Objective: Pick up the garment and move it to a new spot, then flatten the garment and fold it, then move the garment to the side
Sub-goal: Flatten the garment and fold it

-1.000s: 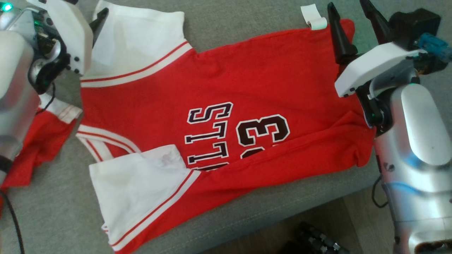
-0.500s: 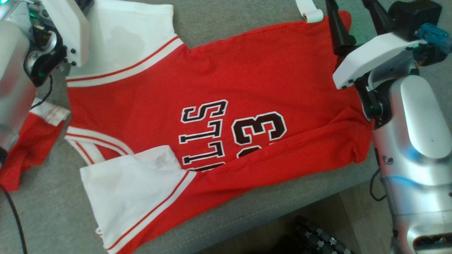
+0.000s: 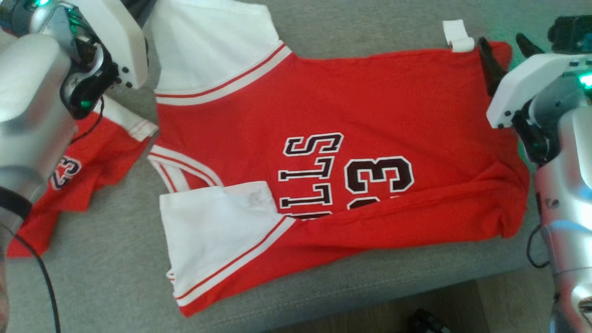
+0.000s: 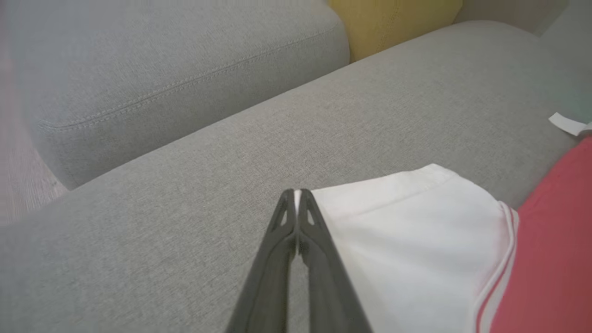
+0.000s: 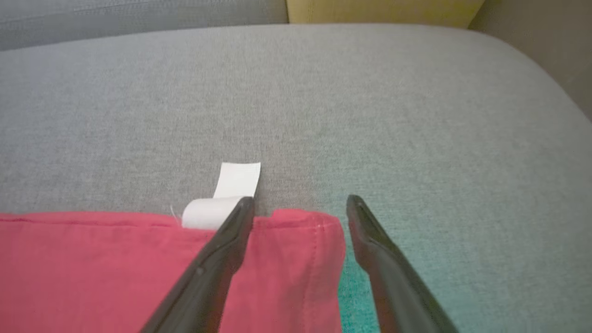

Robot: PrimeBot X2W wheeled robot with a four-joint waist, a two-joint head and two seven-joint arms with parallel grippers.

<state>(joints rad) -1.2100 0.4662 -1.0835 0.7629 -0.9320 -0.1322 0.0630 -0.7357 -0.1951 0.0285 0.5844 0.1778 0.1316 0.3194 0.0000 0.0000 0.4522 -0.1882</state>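
1. Two left gripper [image 4: 296,194] fingers press together, pinching the white sleeve edge of the jersey [image 3: 370,106].
2. Right gripper [image 5: 300,203] fingers stand apart over its red hem corner, beside a white label [image 5: 238,178].
3. The jersey lies spread on a grey sofa [image 3: 370,23].

1. The red-and-white cloth jersey [image 3: 370,106] is lying soft and matt, its printed lettering looking smoother.
2. The grey woven sofa seat [image 3: 106,277] is showing a coarse, matt weave with stitched seams.
3. The small white label [image 5: 238,178] is curling like thin, smooth tape.
4. The silver arm casing [image 3: 27,115] is gleaming glossy; the right gripper's [image 5: 300,203] dark fingers are looking matt.
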